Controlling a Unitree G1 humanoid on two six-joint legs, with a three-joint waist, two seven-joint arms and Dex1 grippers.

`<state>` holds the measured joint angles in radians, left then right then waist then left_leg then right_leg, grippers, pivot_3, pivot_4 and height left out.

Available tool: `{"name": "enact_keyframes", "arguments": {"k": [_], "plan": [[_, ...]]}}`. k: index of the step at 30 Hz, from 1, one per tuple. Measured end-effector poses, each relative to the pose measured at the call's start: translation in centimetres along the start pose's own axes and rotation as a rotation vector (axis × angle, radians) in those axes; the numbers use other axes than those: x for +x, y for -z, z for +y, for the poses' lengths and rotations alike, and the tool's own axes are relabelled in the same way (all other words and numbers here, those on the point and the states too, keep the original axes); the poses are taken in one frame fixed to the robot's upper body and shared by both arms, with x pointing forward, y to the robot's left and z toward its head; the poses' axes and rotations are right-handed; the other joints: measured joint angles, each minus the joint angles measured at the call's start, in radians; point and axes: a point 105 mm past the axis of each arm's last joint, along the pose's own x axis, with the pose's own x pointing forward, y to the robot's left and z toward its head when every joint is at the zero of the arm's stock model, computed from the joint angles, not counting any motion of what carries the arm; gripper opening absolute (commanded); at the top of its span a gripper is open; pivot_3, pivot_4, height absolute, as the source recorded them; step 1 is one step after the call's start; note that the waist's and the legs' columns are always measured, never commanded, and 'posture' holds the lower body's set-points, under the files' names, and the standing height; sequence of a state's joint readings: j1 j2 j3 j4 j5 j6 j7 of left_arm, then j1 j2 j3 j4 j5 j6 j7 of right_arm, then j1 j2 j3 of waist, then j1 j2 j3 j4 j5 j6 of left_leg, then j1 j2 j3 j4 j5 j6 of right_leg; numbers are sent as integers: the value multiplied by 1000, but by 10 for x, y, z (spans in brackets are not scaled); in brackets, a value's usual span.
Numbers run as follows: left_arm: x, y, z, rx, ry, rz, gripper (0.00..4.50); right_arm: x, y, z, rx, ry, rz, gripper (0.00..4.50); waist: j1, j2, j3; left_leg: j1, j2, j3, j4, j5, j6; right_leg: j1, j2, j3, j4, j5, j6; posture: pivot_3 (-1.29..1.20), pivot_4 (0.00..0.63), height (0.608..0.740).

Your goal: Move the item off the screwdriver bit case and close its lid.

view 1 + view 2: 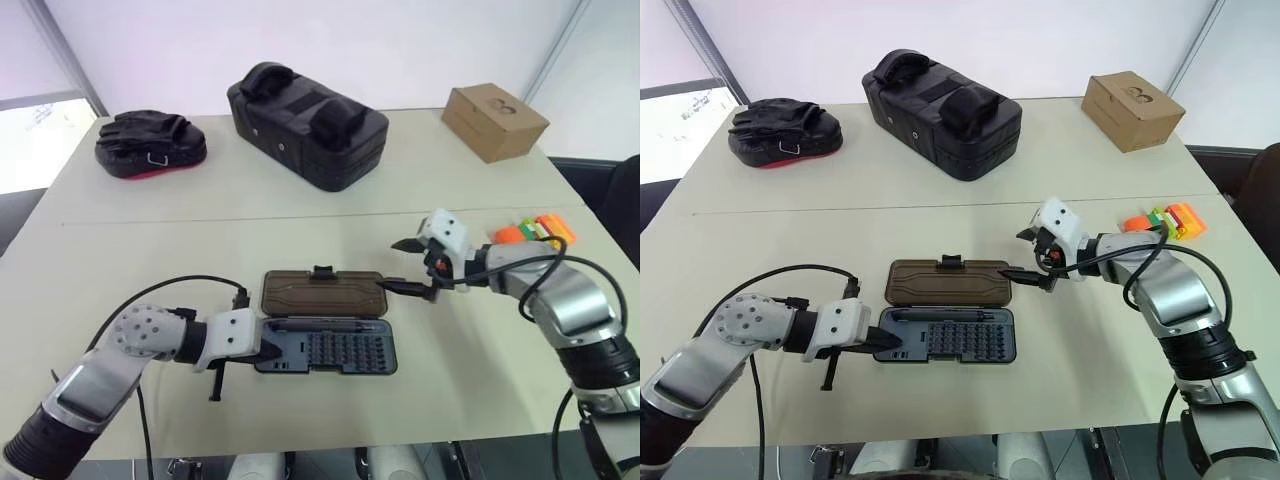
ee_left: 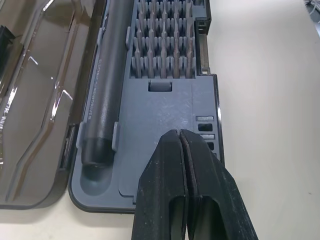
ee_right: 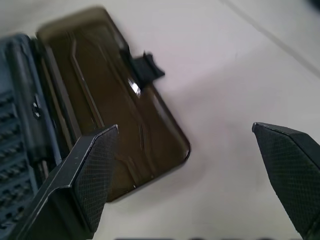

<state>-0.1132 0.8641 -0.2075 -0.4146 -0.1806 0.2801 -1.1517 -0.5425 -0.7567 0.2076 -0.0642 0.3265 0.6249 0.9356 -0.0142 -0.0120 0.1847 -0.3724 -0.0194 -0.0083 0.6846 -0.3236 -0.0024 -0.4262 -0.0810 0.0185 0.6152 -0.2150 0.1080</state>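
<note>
Screwdriver bit case (image 1: 945, 337) lies open, near front of pale matte table (image 1: 940, 200): flat dark grey plastic tray, rows of small bits, slim driver. Lid (image 1: 948, 282) folded flat behind tray, smoky translucent brown, black latch tab on far edge. Left pincer (image 2: 181, 150) clenched, empty, tips over tray's left end. Right pincer (image 1: 408, 266) spread wide, empty, just right of lid's corner. Item (image 1: 535, 231), orange-green-yellow bricks, on table well right of case. Far off: black padded bag (image 1: 305, 122), brown cardboard box (image 1: 494, 121), black gloves (image 1: 150, 141).
</note>
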Motion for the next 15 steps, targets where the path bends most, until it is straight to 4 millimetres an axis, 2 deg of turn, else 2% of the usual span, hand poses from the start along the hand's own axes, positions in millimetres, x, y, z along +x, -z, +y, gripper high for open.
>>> {"name": "enact_keyframes", "arguments": {"k": [6,10,15], "plan": [[3,-3,-1,-2,-2,7,31,21,1,-17,-59,-47,51,4500,-2,0,0,0,0,0,0,0,0,0,0,0,1,0,0,0,150,740],[4,-4,0,-14,-23,8,31,23,9,-24,-51,-47,95,4500,2,0,0,0,0,-1,0,0,0,0,0,0,0,0,0,0,150,740],[6,-6,2,-31,-52,5,31,23,16,-21,-60,-88,122,4500,0,0,0,0,0,0,0,0,0,0,0,0,1,0,0,0,150,740]]}}
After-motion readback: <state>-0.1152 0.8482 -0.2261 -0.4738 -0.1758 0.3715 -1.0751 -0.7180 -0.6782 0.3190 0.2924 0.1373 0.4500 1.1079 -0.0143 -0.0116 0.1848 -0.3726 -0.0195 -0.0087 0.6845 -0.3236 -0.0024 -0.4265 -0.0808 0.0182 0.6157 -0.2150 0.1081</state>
